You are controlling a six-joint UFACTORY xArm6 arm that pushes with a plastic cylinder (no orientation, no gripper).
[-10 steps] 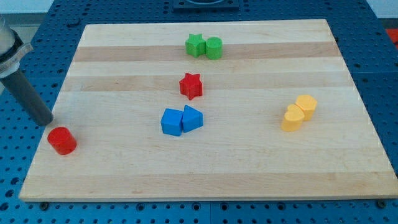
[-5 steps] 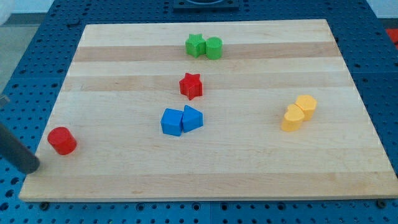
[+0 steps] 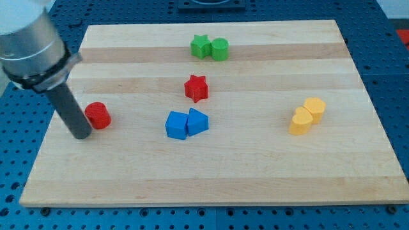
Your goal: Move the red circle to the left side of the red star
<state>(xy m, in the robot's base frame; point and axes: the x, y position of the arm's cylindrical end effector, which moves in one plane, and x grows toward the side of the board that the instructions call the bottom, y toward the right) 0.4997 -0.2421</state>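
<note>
The board (image 3: 255, 160) is pale wood with a smooth, matt grain in lengthwise strips. The red circle (image 3: 98, 115), red star (image 3: 196, 88) and other blocks look like matt plastic. The rod ending in my tip (image 3: 82, 135) is dull black, under a grey metal-looking collar (image 3: 32, 45).

One camera looks down at a slant from beyond the board's (image 3: 255, 172) near edge, facing its far edge at the view's top. It stands close enough that the board nearly fills the frame, blue pegboard (image 3: 19, 147) around it.
</note>
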